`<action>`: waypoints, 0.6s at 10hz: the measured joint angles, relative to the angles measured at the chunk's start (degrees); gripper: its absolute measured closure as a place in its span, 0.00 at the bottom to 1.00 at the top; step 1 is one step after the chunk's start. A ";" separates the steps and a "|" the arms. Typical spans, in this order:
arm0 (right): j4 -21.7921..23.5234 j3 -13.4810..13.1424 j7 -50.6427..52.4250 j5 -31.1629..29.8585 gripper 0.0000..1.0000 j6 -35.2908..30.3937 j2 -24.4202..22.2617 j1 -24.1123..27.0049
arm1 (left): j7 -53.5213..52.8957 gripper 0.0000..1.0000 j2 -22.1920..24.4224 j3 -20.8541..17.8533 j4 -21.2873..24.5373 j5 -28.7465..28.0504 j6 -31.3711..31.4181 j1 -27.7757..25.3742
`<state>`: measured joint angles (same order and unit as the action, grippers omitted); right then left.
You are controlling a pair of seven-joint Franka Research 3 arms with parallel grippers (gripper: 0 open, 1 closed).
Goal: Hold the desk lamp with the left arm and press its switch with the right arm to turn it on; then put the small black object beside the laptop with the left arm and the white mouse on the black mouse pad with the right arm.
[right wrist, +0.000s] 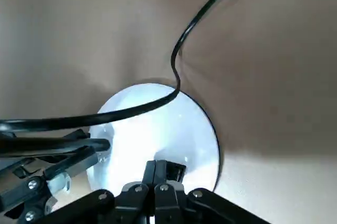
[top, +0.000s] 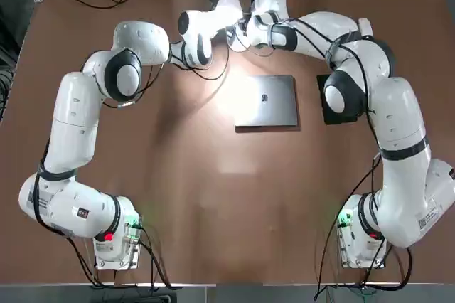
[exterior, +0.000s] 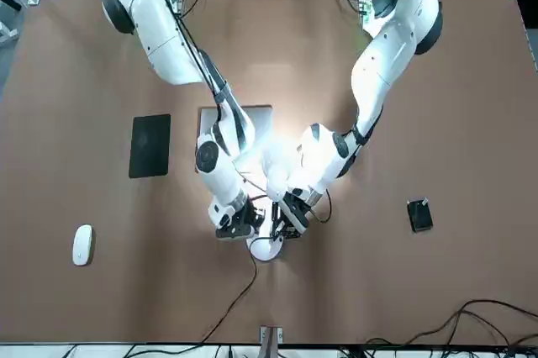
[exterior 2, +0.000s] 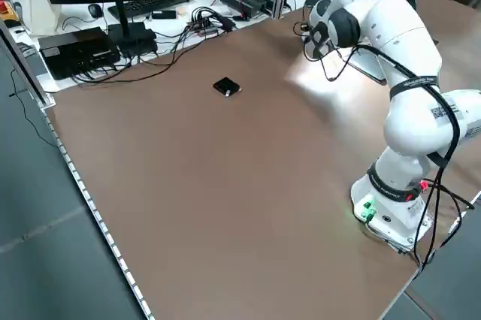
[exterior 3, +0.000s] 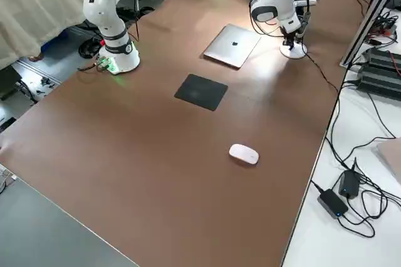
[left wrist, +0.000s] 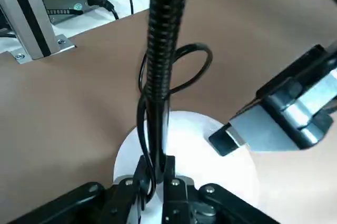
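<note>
Surface: brown, flat; cables and electronics along its far edge.
Desk lamp: at 12 o'clock in the top view, lit, glare thrown over the laptop.
Black mouse pad: at 3 o'clock of the laptop in the top view, just beside it.
White mouse and small black object: loose, well apart.
Left tool: clenched on the lamp's ribbed neck just above the disc base.
Right tool: fingers pressed together, tips over the lit base.
</note>
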<state>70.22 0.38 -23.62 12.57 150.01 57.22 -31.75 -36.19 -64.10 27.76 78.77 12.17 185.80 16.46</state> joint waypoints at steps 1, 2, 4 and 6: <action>0.02 -0.03 2.31 -0.01 0.97 -3.23 -0.99 1.32 | 0.00 0.85 0.00 -0.01 0.00 0.00 0.03 0.00; 0.03 -0.02 5.17 0.00 0.97 -7.27 -2.80 3.42 | 0.00 0.85 0.00 -0.01 -0.01 0.00 0.05 0.00; 0.06 -0.46 7.99 -0.32 0.93 -15.95 -7.56 7.22 | 0.47 0.72 0.05 -0.01 -0.14 0.01 0.18 -0.17; 0.32 -4.56 9.65 -2.65 0.71 -21.97 -10.96 7.91 | 0.59 0.41 0.25 -0.01 -0.21 0.01 0.22 -0.70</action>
<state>70.54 -4.18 -13.97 9.91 128.03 46.26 -23.84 -35.60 -63.85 27.75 78.56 12.19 186.02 15.76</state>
